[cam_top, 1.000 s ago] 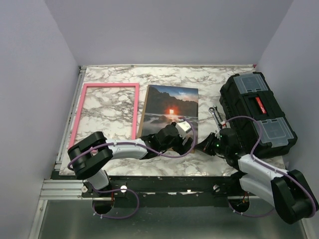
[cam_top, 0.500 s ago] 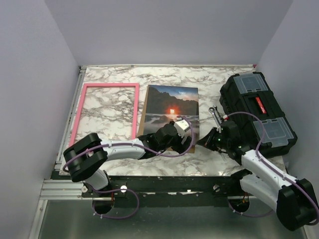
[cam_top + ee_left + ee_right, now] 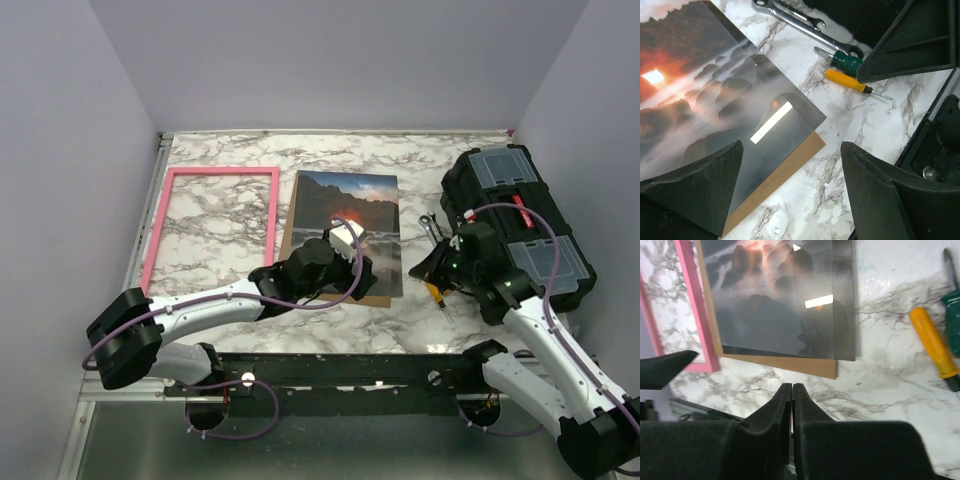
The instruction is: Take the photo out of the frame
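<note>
The photo, a dark seascape with an orange glow, lies face up on a brown board in the middle of the table. The pink frame lies to its left with bare marble showing through it. My left gripper hovers open over the photo's near right corner with nothing between its fingers. My right gripper is shut on nothing; its tips hang over bare marble just right of the photo's right edge. The frame's edge shows beside the board.
A grey see-through sheet sticks out past the photo's right edge. A wrench, a yellow-handled screwdriver and a green-handled one lie right of the board. A black toolbox fills the right side.
My left gripper has risen and drawn back from the board's near right corner to above the photo. The right arm has swung up and right, its gripper still shut.
</note>
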### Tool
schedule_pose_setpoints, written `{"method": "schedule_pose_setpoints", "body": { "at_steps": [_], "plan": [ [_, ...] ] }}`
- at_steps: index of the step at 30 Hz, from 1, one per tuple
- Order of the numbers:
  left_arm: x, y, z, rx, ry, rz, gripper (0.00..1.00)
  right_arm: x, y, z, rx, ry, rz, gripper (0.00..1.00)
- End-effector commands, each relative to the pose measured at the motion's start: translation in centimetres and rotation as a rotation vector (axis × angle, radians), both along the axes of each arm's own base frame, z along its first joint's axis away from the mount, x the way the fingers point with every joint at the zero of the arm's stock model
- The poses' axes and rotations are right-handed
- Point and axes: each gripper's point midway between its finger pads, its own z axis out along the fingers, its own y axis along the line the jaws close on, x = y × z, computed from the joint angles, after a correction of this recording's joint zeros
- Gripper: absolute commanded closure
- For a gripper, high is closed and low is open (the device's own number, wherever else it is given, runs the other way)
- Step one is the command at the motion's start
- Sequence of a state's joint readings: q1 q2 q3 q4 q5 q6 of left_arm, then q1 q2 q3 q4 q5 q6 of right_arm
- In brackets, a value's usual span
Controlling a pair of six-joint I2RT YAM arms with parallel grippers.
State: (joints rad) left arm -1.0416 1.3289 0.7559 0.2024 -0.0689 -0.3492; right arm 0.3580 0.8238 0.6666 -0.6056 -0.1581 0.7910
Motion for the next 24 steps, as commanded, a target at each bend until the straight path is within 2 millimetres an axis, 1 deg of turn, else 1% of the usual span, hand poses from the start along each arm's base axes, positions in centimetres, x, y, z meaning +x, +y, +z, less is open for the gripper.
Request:
{"method": "schedule_pose_setpoints", "body": {
  "at_steps": [1,2,4,5,6,7,8,10,11,13,15,16,17,20,22,24],
  "plan": [
    [-0.2,0.6,1.9,-0.042,-0.009,0.008,0.18,-0.8,-1.6,-1.6,-0.075,0.038,-0.037,0.80],
    [-0.1,0.5,1.8,-0.043,-0.008,0.010,0.18,-0.5,-1.3,-2.2,-0.045,0.033,-0.051,0.74],
    [-0.1,0.4,1.4,-0.041,0.010,0.011,0.18,0.1,-0.8,-3.1,-0.001,0.030,-0.080,0.70],
    [-0.1,0.4,1.3,-0.040,0.020,0.010,0.18,0.6,-0.7,-3.6,0.006,0.009,-0.090,0.67],
    [-0.2,0.4,1.2,-0.043,0.028,0.006,0.18,0.9,-1.1,-4.9,-0.010,0.011,-0.118,0.57],
    [-0.4,0.3,1.2,-0.050,0.035,-0.001,0.18,1.4,-1.4,-5.6,-0.022,-0.003,-0.130,0.54],
    [-0.6,0.3,1.3,-0.060,0.040,-0.006,0.18,1.6,-1.2,-6.4,-0.024,-0.009,-0.110,0.54],
    [-1.1,0.4,1.4,-0.079,0.050,-0.017,0.18,2.2,0.0,-6.6,0.020,-0.069,-0.050,0.53],
    [-1.2,0.4,1.4,-0.082,0.053,-0.019,0.18,2.1,0.3,-7.0,0.036,-0.078,-0.033,0.52],
    [-1.5,0.8,1.1,-0.084,0.059,-0.020,0.18,1.9,0.3,-8.0,0.047,-0.084,-0.034,0.51],
    [-1.6,1.0,1.1,-0.086,0.059,-0.017,0.18,1.6,0.1,-9.3,0.053,-0.071,-0.040,0.48],
    [-1.7,1.1,1.0,-0.087,0.059,-0.016,0.18,1.6,0.5,-9.3,0.085,-0.084,-0.022,0.48],
    [-1.7,1.1,1.0,-0.088,0.061,-0.016,0.18,1.4,0.6,-9.8,0.109,-0.076,-0.021,0.48],
    [-1.7,1.0,1.1,-0.091,0.061,-0.021,0.18,1.2,1.2,-9.7,0.192,-0.102,-0.012,0.49],
    [-1.7,1.0,1.4,-0.094,0.059,-0.024,0.18,1.3,1.2,-9.6,0.226,-0.124,-0.034,0.49],
    [-1.7,0.9,1.7,-0.097,0.055,-0.025,0.18,1.3,1.3,-9.5,0.267,-0.132,-0.050,0.53]
  ]
}}
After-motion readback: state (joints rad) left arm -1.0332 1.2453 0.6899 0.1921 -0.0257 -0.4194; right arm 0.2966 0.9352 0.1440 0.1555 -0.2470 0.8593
